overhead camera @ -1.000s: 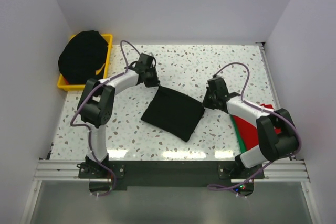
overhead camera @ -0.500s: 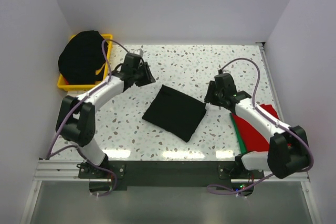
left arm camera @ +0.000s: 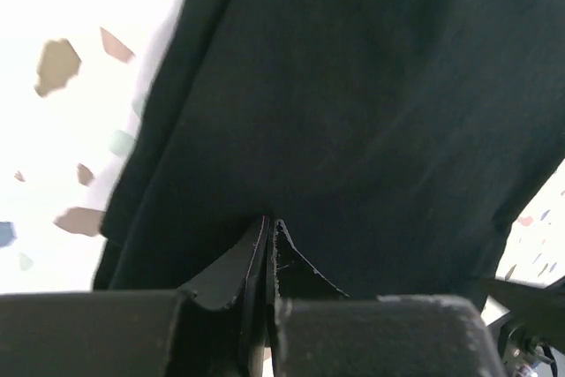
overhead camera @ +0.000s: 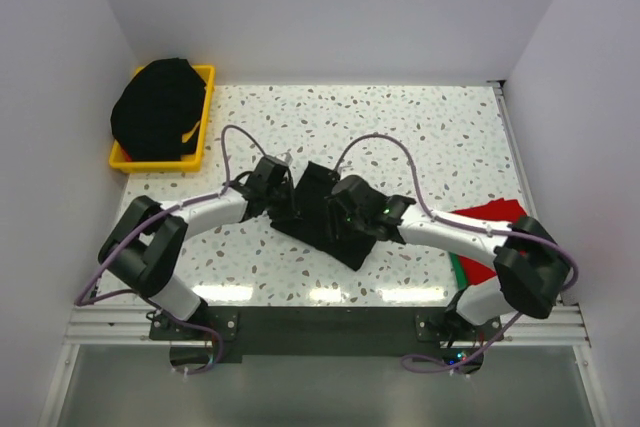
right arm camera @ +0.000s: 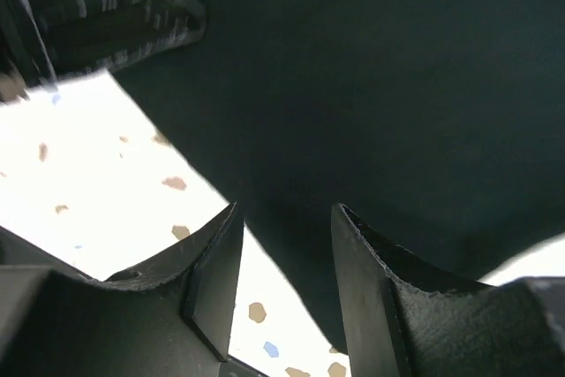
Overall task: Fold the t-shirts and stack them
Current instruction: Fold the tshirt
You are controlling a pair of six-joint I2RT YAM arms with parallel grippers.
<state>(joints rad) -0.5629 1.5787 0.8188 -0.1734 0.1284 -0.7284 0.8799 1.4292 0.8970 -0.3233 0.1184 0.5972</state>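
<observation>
Yellow bin point(overhead camera: 207, 112), far-L corner, speckled table point(overhead camera: 420, 127)

In the middle of the table point(overhead camera: 430, 137), a folded t-shirt point(overhead camera: 318, 185), with left gripper point(overhead camera: 288, 205) and right gripper point(overhead camera: 338, 209) over it. At far left, a bin point(overhead camera: 205, 112) with heaped t-shirts point(overhead camera: 155, 107) inside. At right edge, another t-shirt point(overhead camera: 500, 212).

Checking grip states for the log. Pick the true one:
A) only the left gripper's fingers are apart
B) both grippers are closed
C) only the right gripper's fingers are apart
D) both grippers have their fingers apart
C: the right wrist view shows the right gripper with a clear gap between its fingers over the folded black t-shirt, while the left gripper has its fingers pressed together against that shirt.
</observation>
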